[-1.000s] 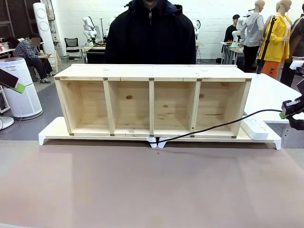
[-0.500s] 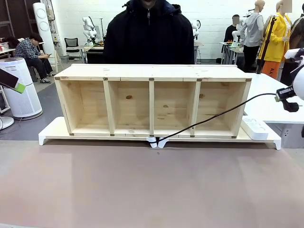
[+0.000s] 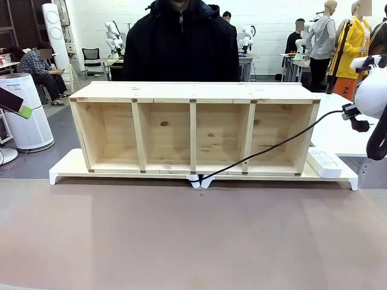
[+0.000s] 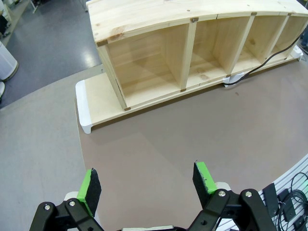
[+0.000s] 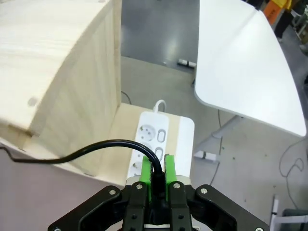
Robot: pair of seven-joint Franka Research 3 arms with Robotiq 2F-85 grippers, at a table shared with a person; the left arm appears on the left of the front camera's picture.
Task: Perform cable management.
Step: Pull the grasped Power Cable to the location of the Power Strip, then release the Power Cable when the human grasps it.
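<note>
We've got the cable (image 5: 96,144) clamped in our right end effector (image 5: 156,162) above the strip (image 5: 183,144), so routing looks barely started. Left end effector (image 4: 146,179) is wide, empty.

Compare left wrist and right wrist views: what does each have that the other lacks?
Left wrist: left gripper, jaws open over the brown mat, facing the four open bays of the wooden shelf. Right wrist: right gripper, jaws shut on the cable, above the power strip sockets, white table beyond. Both: the shelf and the cable running from it.
</note>
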